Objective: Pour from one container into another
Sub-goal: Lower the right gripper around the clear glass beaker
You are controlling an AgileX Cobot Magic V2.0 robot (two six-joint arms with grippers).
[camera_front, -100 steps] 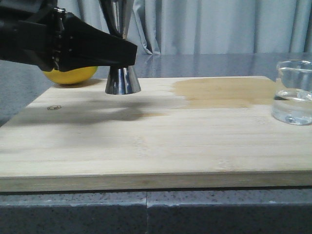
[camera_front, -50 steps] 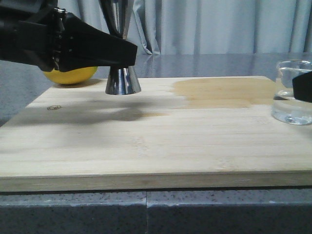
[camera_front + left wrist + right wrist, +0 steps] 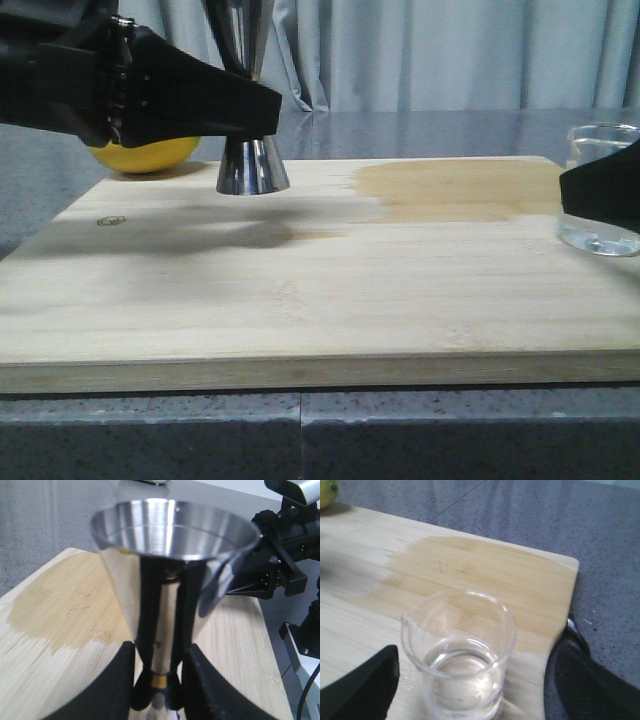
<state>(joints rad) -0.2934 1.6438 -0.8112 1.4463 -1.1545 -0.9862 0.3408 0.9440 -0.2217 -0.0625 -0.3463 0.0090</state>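
The jigger [image 3: 252, 150] is held upright above the far left part of the wooden board [image 3: 320, 290], its base clear of the surface. The left gripper [image 3: 157, 687] is clenched on the jigger: in the left wrist view a black finger [image 3: 120, 680] presses each side of the narrow waist at the gold band [image 3: 160, 681], and the wide upper cup opens toward the camera. In the front view the left arm reaches in from the left edge and covers the jigger's middle, leaving only the flared base and part of the upper cone visible. A lemon [image 3: 145, 153] lies behind the left arm, at the board's far left corner, near the jigger but not touching it. The beaker [image 3: 459, 655] stands upright near the board's right edge, well apart from the jigger, and holds clear liquid in its lower part. The right gripper [image 3: 470, 690] is released: its two black fingers [image 3: 362, 685] sit on either side of the beaker with visible gaps, touching no glass. In the front view one finger covers part of the beaker's right side. A darker wet stain [image 3: 455, 190] spreads across the board's far right area, between jigger and beaker. The board rests on a grey speckled counter [image 3: 320, 440].
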